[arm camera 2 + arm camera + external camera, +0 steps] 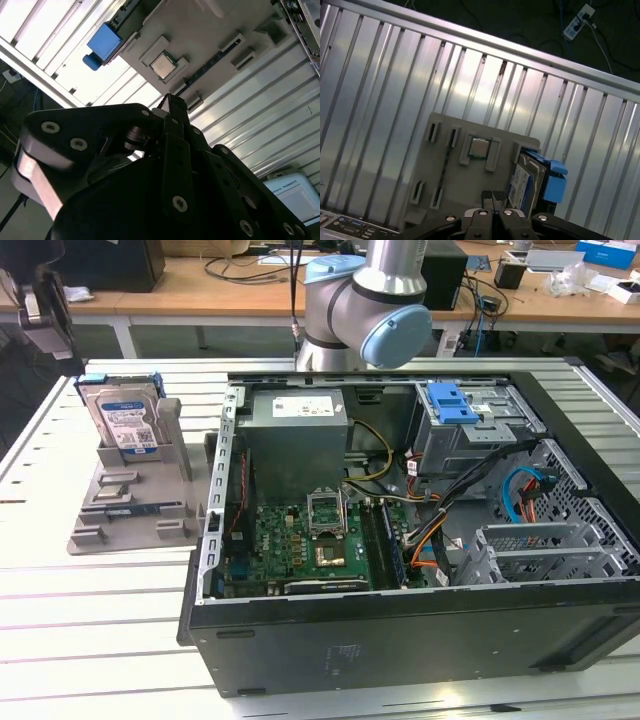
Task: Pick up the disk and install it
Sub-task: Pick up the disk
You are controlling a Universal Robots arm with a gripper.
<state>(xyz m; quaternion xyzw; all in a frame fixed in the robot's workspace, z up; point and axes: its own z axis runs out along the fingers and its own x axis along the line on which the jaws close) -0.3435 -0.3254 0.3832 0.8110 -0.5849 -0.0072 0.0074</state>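
Disk [524, 182] upright in grey holder [465, 187], near but apart from closed tool [493, 196]

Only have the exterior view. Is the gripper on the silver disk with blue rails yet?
Observer: No. In the first wrist view the gripper holds nothing and is apart from the flat silver metal disk with blue plastic rails.
Operator: Jaws?
Observer: Shut, fingertips together.
Operator: Anything else on that holder?
Observer: Yes. In both wrist views a square silver processor chip sits in a pocket of the flat grey plastic fixture, beside the disk's slot.
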